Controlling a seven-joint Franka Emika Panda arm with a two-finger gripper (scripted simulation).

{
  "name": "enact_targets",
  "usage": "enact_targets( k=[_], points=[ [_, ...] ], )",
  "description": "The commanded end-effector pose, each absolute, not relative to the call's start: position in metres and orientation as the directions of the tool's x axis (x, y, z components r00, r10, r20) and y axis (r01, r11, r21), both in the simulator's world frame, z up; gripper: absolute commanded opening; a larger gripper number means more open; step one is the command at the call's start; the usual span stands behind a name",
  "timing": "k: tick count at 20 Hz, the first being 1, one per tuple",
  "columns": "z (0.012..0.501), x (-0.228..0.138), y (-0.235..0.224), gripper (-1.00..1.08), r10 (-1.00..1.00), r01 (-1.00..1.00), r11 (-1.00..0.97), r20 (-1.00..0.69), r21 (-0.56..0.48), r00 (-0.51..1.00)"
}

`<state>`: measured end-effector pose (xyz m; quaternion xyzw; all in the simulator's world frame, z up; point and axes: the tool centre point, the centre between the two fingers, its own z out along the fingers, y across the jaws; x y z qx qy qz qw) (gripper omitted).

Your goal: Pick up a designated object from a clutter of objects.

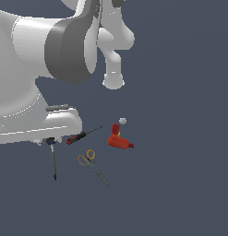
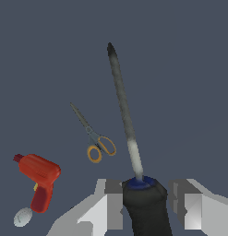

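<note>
Small screwdriver [image 2: 129, 138] with a blue-collared black handle and thin grey metal shaft ending in a dark tip sits with its handle between the jaws, which stand spread on either side without visibly pressing it.

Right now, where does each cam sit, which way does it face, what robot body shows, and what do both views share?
Exterior view: off the arm, above, looking down on the floor clutter; the white arm fills its upper left, the gripper low over the blue-tipped screwdriver.
Wrist view: on the wrist, looking down past the fingers that flank the handle of the blue-tipped screwdriver; whether they touch it is unclear.
Shared: that screwdriver, scissors, red drill, white ball. The red-handled screwdriver shows only in the exterior view.
</note>
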<state>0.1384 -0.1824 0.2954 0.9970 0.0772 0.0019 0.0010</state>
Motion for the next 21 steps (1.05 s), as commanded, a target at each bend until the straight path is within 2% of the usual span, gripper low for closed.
enact_targets(
  k=[1, 9, 21],
  points=[
    [0.311, 0.143, -0.189, -1.0, 0.156, 0.156, -0.988, 0.002, 0.001, 0.988],
    [0.343, 0.152, -0.203, -1.0, 0.157, 0.157, -0.988, 0.001, 0.001, 0.988],
    [0.355, 0.158, -0.208, -1.0, 0.158, 0.158, -0.987, 0.0, 0.0, 0.987]
  ],
)
